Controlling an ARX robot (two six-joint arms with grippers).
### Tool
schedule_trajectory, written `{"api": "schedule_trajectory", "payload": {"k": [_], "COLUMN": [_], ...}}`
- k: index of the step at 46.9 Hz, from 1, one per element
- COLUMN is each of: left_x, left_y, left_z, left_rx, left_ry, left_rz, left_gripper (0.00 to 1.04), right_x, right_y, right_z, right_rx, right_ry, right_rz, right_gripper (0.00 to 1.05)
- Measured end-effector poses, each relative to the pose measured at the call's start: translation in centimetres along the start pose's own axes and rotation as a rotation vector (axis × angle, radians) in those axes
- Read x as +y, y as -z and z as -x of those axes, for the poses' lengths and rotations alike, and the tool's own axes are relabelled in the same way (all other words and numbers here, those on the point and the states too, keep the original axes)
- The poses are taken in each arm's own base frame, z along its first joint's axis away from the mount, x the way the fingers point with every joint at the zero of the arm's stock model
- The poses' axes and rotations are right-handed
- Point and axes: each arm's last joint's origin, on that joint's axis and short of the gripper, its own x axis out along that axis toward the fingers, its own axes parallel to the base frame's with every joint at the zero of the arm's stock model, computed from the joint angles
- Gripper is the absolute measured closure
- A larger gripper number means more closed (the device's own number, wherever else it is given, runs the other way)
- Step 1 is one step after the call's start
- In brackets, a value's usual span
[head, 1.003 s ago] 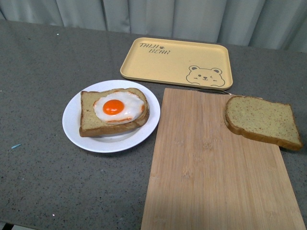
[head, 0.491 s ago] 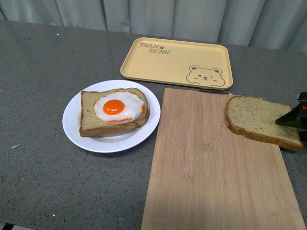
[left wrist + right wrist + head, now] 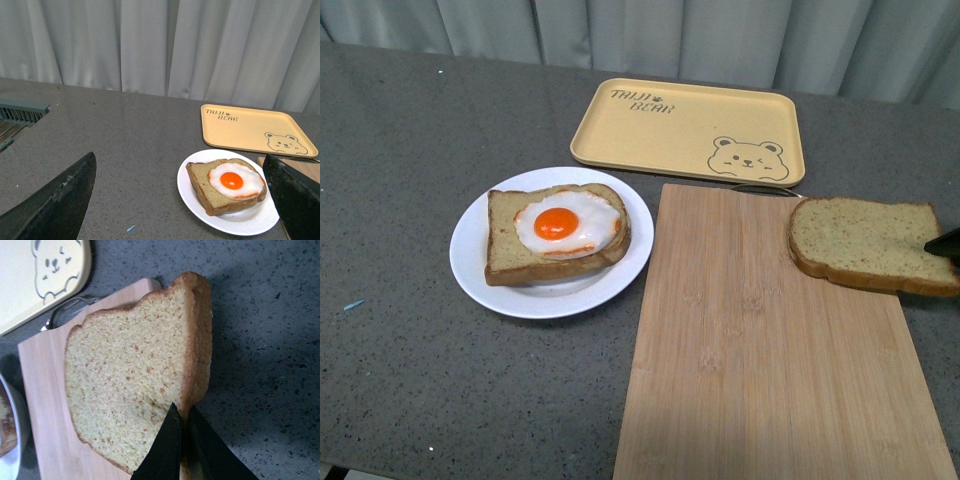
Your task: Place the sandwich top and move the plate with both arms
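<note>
1. Pinching the sandwich top by its crust, my right fingers held it on the board's far right corner.
2. My left fingers were spread, empty.
3. Next, I judged, called for carrying it onto the egg slice on the plate.

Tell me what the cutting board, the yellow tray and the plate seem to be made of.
The cutting board looks like bamboo or light wood, matte: narrow strips with grain marks. The tray looks like matte plastic or bamboo fibre, uncertain: even yellow, printed bear. The plate looks like glazed ceramic or melamine: plain white with soft shine.
</note>
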Motion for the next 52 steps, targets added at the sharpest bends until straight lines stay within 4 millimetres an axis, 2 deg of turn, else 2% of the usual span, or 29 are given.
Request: {"api": "schedule_trajectory", "payload": {"k": [5, 13, 19, 25, 29, 34, 41, 47, 52], "left_x": [0.0, 0.0, 0.0, 0.0, 0.0, 0.0, 0.0, 0.0, 0.0], "left_y": [0.0, 0.0, 0.0, 0.0, 0.0, 0.0, 0.0, 0.0, 0.0], "left_z": [0.0, 0.0, 0.0, 0.0, 0.0, 0.0, 0.0, 0.0, 0.0], "left_rx": [0.000, 0.000, 0.000, 0.000, 0.000, 0.000, 0.000, 0.000, 0.000], "left_ry": [0.000, 0.000, 0.000, 0.000, 0.000, 0.000, 0.000, 0.000, 0.000], "left_rz": [0.000, 0.000, 0.000, 0.000, 0.000, 0.000, 0.000, 0.000, 0.000], "left_gripper": [0.07, 0.07, 0.07, 0.07, 0.07, 0.07, 0.07, 0.07, 0.07], "right_x": [0.8, 3.4, 7.3, 11.7, 13.5, 16.7, 18.8, 20.5, 21.7], "right_y": [0.0, 0.3, 0.9, 2.8, 3.5, 4.4, 4.1, 3.0, 3.0], "right_z": [1.0, 2.8, 3.0, 0.4, -1.2, -4.4, -8.0, -10.3, -12.2], "right_rx": [0.002, 0.002, 0.019, 0.109, 0.158, 0.256, 0.358, 0.372, 0.395], "right_ry": [-0.068, -0.248, -0.402, -0.501, -0.527, -0.548, -0.540, -0.561, -0.557], "right_rz": [-0.009, 0.014, 0.066, 0.119, 0.147, 0.209, 0.286, 0.325, 0.345], "right_gripper": [1.04, 1.04, 1.04, 1.04, 1.04, 1.04, 1.04, 1.04, 1.04]}}
